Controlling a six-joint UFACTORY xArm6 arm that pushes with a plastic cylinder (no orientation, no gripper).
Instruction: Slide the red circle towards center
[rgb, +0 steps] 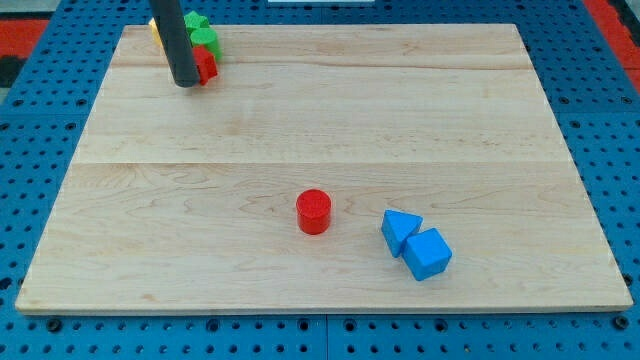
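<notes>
The red circle (313, 211), a short red cylinder, stands on the wooden board (320, 130) a little below the board's middle. My tip (186, 83) is the lower end of a dark rod at the view's top left, far from the red circle. The tip rests beside a cluster of blocks there: a red block (206, 65) touching the rod's right side, a green block (202, 33) above it, and a yellow block (154, 28) mostly hidden behind the rod.
A blue triangle (400, 230) and a blue cube (428, 254) sit touching each other to the right of the red circle, near the view's bottom. Blue pegboard (40, 110) surrounds the board's edges.
</notes>
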